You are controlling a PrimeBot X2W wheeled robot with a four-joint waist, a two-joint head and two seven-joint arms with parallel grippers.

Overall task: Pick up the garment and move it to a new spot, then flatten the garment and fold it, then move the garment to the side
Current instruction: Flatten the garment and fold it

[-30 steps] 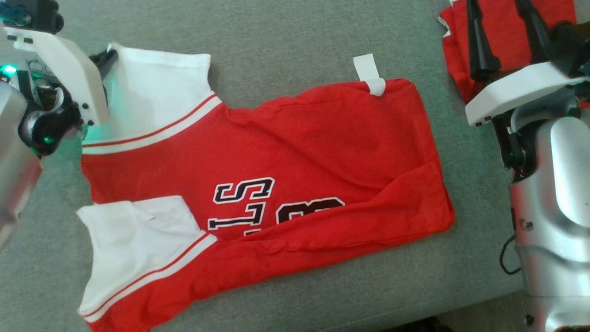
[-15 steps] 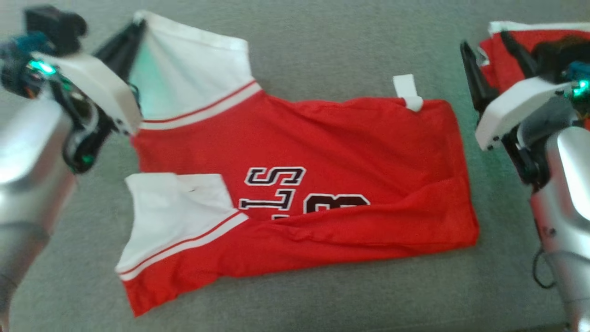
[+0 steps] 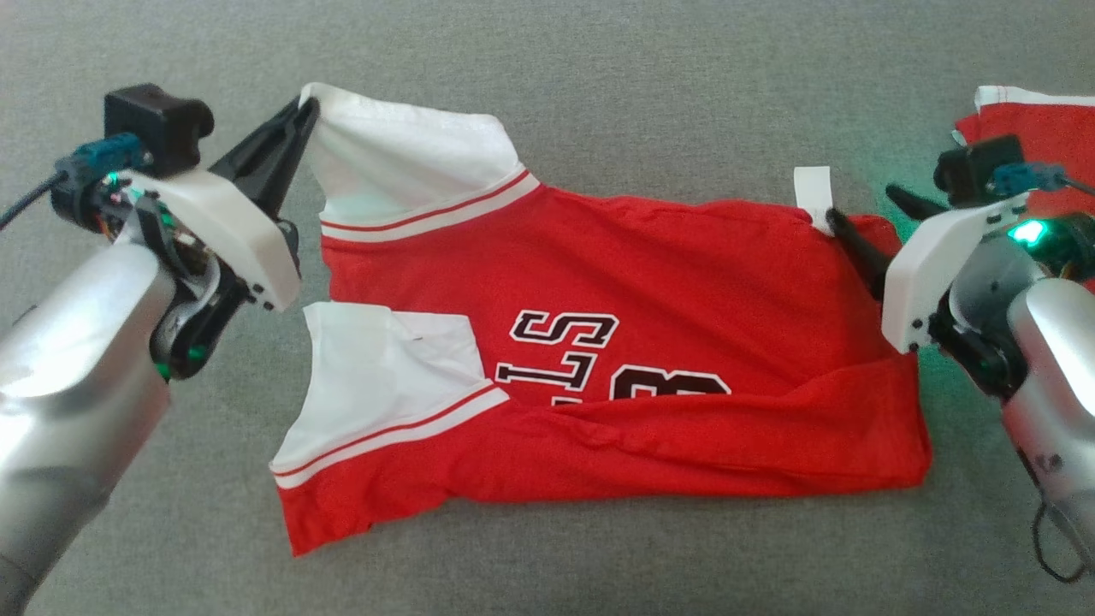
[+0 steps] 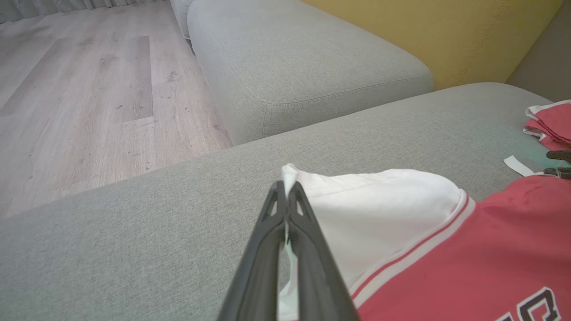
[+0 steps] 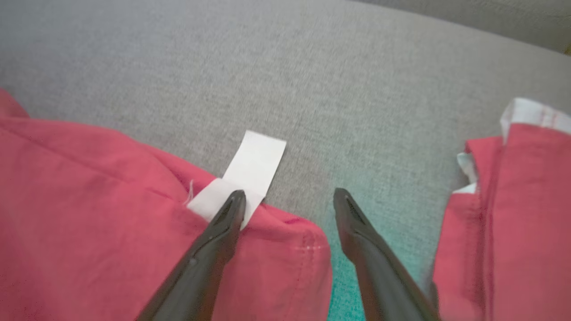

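The garment [image 3: 650,282], a red jersey with white sleeves and dark lettering, lies spread on the grey sofa cushion [image 3: 599,94]. My left gripper [image 3: 304,107] is shut on the outer corner of the far white sleeve [image 3: 411,162], holding it slightly raised. The left wrist view shows the sleeve [image 4: 379,209] with its edge pinched between the closed tips of the left gripper [image 4: 285,187]. My right gripper [image 3: 859,202] is open at the garment's far right corner. In the right wrist view, one finger [image 5: 223,232] of the right gripper [image 5: 289,194] rests by the white tag [image 5: 252,165] and the other is over bare cushion.
A second red garment [image 3: 1039,128] lies just right of my right gripper, also seen in the right wrist view [image 5: 513,214]. Beyond the cushion's far edge are another grey cushion [image 4: 303,67], a yellow backrest [image 4: 446,31] and wooden floor [image 4: 89,89].
The head camera has shifted. My right gripper has moved from over the second red garment to the jersey's far right corner by the tag. The left gripper still holds the sleeve corner.
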